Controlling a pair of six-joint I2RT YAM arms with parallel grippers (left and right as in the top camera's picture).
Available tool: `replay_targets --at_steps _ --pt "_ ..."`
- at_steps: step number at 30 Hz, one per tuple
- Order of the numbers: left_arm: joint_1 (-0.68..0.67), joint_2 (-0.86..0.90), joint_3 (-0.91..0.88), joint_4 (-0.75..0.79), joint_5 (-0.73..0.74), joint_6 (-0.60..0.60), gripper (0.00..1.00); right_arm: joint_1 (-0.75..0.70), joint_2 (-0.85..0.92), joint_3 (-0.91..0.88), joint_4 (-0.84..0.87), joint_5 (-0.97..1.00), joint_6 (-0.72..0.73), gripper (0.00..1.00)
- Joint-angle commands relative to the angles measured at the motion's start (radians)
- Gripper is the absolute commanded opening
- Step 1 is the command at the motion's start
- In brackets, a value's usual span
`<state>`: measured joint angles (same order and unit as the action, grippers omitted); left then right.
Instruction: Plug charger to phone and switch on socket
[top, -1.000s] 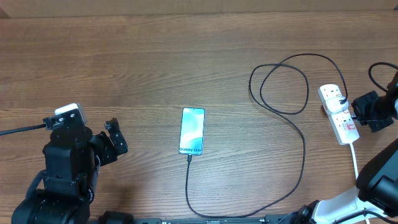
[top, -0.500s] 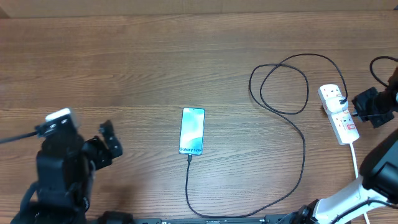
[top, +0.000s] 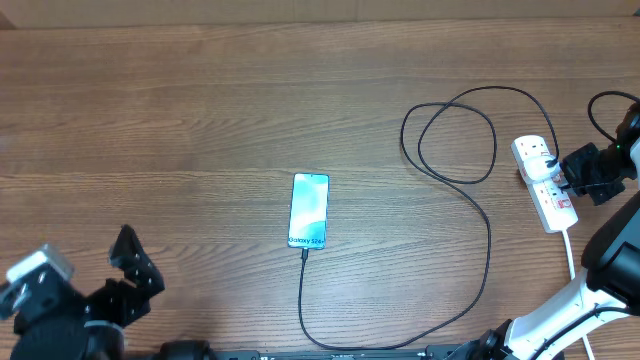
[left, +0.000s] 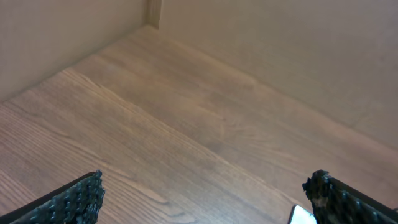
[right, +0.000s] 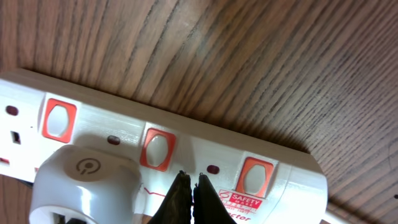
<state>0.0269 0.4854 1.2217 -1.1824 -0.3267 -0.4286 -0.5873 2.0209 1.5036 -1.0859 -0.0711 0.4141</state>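
While right jaws, together, at white oblong power strip (right: 199, 146) beside red switch (right: 155, 150), tips may slip, shove strip w/o toggling. Left jaws apart. Thin black cable (top: 489, 250) meets blue-screen phone (top: 309, 211), table (top: 200, 120) centre.

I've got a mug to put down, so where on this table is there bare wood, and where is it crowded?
Bare wood: the wide stretch of table left of the phone, beyond the left pincer, and the strip between phone and charger loops. Crowded: the right edge, where the right pincer is at the socket.
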Motion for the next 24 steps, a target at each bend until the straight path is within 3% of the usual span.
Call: replay_targets --at_steps 1,13,24 --pt "0.006 -0.069 -0.005 0.004 -0.013 -0.013 0.99 0.003 0.000 0.031 0.008 -0.027 -0.023 0.04" --pt "0.006 -0.114 -0.005 -0.020 -0.013 -0.013 1.00 0.013 0.002 0.031 0.046 -0.065 -0.023 0.04" --pt "0.006 -0.114 -0.005 -0.225 -0.013 -0.013 1.00 0.057 0.101 0.030 0.053 -0.049 -0.023 0.04"
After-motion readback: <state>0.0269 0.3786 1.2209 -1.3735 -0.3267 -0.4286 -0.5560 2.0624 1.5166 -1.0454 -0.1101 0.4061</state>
